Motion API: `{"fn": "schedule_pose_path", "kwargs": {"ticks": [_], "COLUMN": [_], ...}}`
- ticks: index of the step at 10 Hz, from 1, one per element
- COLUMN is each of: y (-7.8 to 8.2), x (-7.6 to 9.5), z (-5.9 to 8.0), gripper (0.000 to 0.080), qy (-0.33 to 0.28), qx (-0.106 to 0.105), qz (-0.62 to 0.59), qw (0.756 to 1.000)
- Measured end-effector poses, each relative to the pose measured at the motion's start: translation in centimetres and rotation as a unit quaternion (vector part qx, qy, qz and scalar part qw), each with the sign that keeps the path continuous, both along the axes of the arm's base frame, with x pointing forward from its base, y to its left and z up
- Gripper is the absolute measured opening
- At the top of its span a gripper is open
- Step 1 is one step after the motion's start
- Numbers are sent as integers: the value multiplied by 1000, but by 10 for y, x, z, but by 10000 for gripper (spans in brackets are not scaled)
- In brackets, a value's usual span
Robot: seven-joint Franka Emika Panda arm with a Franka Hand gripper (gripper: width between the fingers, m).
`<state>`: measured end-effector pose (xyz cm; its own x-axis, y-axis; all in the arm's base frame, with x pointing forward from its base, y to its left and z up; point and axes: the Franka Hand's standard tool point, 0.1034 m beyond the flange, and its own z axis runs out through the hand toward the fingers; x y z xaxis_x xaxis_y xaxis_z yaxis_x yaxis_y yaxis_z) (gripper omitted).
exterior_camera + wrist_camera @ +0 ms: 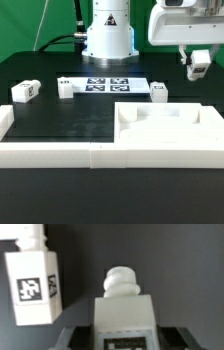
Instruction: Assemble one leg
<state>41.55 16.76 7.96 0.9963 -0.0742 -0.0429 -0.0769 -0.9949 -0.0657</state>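
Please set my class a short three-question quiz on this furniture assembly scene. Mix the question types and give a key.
1. True or false: the gripper is empty.
2. Multiple choice: the marker board lies (A) on the table near the robot base, (B) inside the recessed panel, (C) between the gripper's fingers.
3. Count: how many loose legs lie on the table in the exterior view, leaving out any that is held?

Key
1. False: it is shut on a leg.
2. A.
3. Three.
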Motion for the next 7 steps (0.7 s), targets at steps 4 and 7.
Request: {"fn": "schedule_pose_path", "kwargs": {"ticks": [4,7], "y": [15,15], "x": [9,17], "z": [7,11], "gripper": [290,290], "qy": [-149,-165], "qx": [25,19], "qz": [59,89], "qw": [987,982]}}
